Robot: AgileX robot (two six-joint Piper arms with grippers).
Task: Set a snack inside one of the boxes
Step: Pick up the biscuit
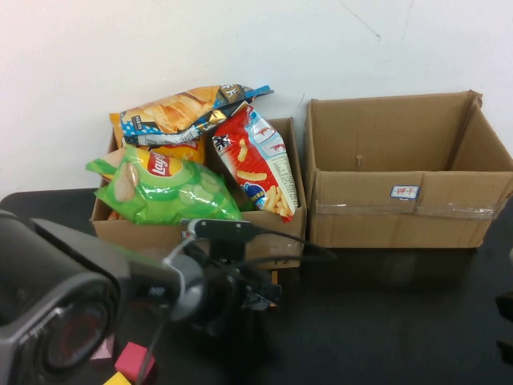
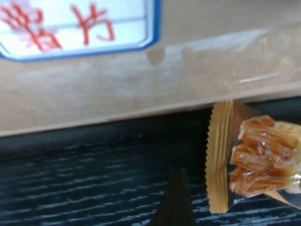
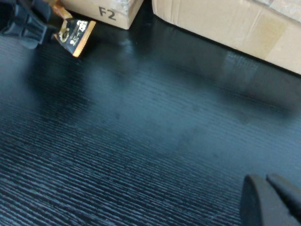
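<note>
My left gripper point(image 1: 258, 293) hovers low over the black table, just in front of the left cardboard box point(image 1: 276, 233). It is shut on a small orange snack packet point(image 2: 249, 157). The packet sticks out sideways from the jaws and also shows in the right wrist view point(image 3: 75, 35). One dark finger point(image 2: 176, 202) shows beside the packet. The left box is piled with chip bags: a green one point(image 1: 164, 191), a red one point(image 1: 256, 160) and an orange one point(image 1: 180, 111). The right cardboard box point(image 1: 401, 210) is open and looks empty. My right gripper point(image 3: 273, 200) is shut and empty, high over the table at the right.
The two boxes stand side by side against the white wall. A red cube point(image 1: 134, 361) and a yellow block point(image 1: 116, 378) lie near the front left. The left arm's dark body point(image 1: 64, 305) fills the front left corner.
</note>
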